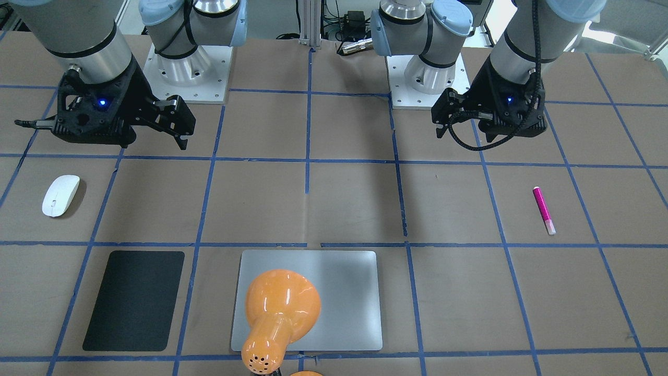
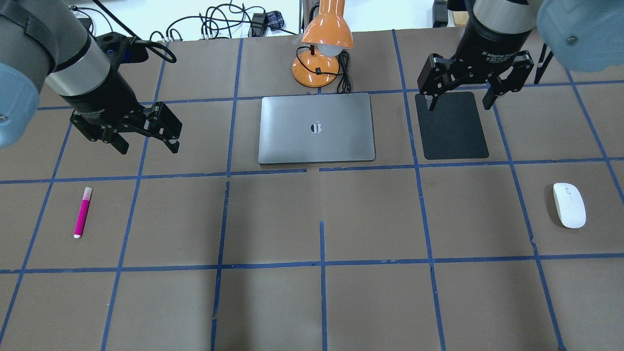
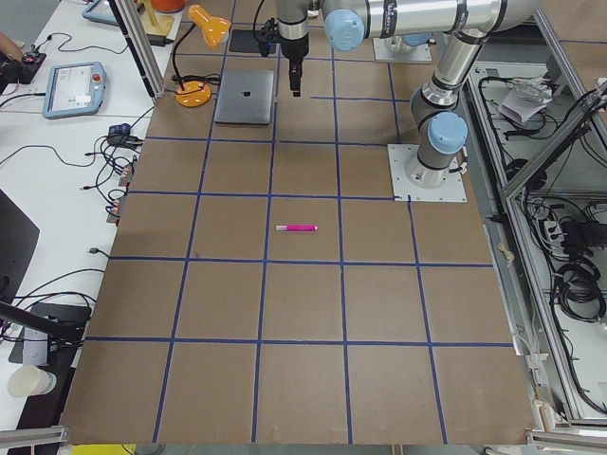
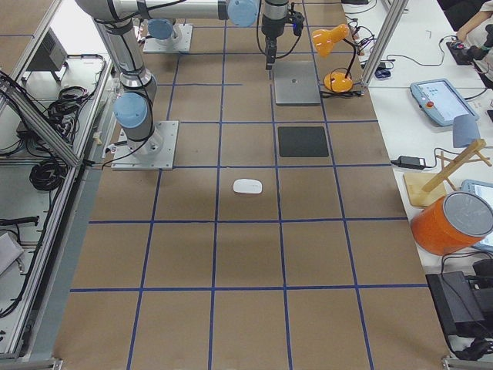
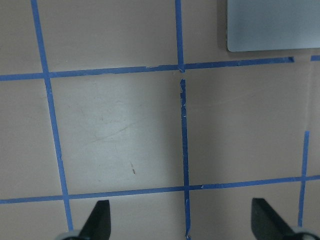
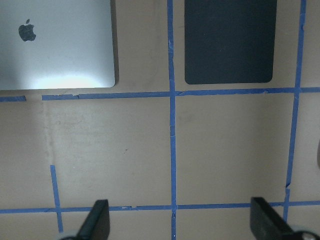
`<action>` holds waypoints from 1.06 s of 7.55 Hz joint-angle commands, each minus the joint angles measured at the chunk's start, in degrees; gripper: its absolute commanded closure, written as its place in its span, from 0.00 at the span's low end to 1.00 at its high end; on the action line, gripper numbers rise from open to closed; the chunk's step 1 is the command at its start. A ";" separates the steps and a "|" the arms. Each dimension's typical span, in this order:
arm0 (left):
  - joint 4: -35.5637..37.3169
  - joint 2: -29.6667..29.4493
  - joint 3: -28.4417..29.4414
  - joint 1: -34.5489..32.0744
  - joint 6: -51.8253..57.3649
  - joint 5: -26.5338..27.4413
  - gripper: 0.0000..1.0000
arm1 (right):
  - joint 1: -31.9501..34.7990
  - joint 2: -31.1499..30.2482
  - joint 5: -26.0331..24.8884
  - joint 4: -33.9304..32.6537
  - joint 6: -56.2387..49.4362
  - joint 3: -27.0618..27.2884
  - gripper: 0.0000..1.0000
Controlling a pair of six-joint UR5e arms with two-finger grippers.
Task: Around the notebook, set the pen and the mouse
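Note:
The silver-grey notebook [image 2: 317, 127] lies closed at the far middle of the table, and its corner [image 5: 272, 25] shows in the left wrist view. The magenta pen [image 2: 83, 212] rests on the table at the near left. At the right side lies the white mouse [image 2: 569, 204]. My left gripper [image 2: 148, 147] hangs open above the table, left of the notebook and right of the pen. My right gripper [image 2: 458, 105] is open too, held over bare table just short of the black pad's near edge, well away from the mouse. Neither gripper holds anything.
A matte black pad [image 2: 456, 126] lies to the right of the notebook. An orange desk lamp [image 2: 324, 34] stands just behind the notebook, its cord beside it. Blue tape lines grid the brown table top.

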 commanded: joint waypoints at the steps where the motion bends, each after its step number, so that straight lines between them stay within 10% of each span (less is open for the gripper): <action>1: -0.03 0.32 -0.03 0.00 0.10 0.02 0.00 | 0.01 0.00 -0.05 0.00 0.04 0.02 0.00; 8: -0.04 -2.13 -0.90 9.89 0.98 -0.07 0.00 | 0.01 0.00 -0.23 0.09 0.21 0.02 0.00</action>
